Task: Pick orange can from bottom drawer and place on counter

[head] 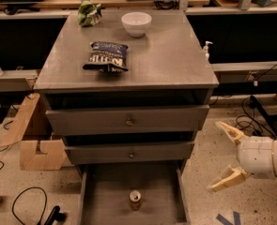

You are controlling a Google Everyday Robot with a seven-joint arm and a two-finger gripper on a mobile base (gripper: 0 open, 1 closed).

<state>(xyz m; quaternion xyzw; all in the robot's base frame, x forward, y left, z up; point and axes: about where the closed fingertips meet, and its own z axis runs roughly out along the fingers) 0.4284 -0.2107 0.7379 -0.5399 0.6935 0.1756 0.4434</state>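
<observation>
The orange can point(135, 199) stands upright on the floor of the open bottom drawer point(100, 205), near its middle, silver top up. The counter point(161, 55) is the grey top slab of the cabinet above it. My gripper point(222, 156) is at the lower right, beside the cabinet and outside the drawer, at about the height of the middle drawer. Its two tan fingers are spread wide apart and hold nothing. It is well to the right of the can.
On the counter lie a dark blue chip bag point(106, 56), a white bowl point(136, 23) and a green crumpled bag point(89, 13). Two knobbed drawers point(127, 120) are closed above. A cardboard piece point(37, 139) leans at the cabinet's left. Cables lie on the floor.
</observation>
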